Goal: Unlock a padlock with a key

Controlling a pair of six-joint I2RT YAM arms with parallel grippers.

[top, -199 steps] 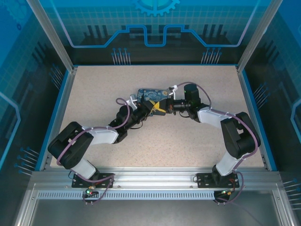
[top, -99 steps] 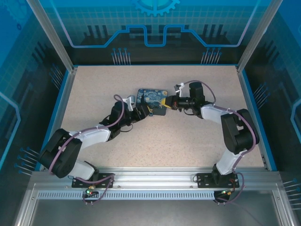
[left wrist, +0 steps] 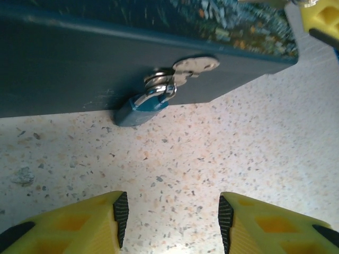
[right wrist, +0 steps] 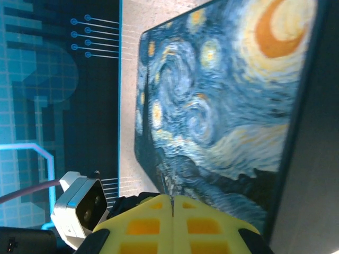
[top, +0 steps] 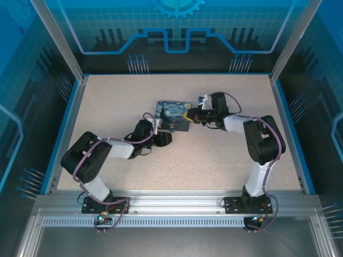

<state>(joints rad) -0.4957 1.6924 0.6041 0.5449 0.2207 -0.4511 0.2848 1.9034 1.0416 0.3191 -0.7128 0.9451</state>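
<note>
The teal padlock (left wrist: 139,110) hangs by its silvery shackle (left wrist: 159,90) from the hasp on the side of the painted tin (left wrist: 79,63), its body resting on the table. My left gripper (left wrist: 174,219) stands open a short way in front of it, with only table between the fingers. From above, the left gripper (top: 164,138) sits just near-left of the tin (top: 172,110). My right gripper (right wrist: 172,197) is shut over the tin's lid (right wrist: 228,106). A thin dark sliver, seemingly the key (right wrist: 168,182) seen edge-on, pokes out between its fingertips. From above, the right gripper (top: 189,114) is at the tin's right edge.
The speckled table (top: 214,155) is ringed by a blue rim and glass walls. Both forearms lie low over the table's middle. The left arm's white wrist camera (right wrist: 79,209) shows close behind the right fingers. A yellow right fingertip (left wrist: 320,13) sits above the tin's corner.
My left gripper has drawn back from the tin toward the near side and its jaws have opened wider. The right gripper has stayed shut at the tin's right edge.
</note>
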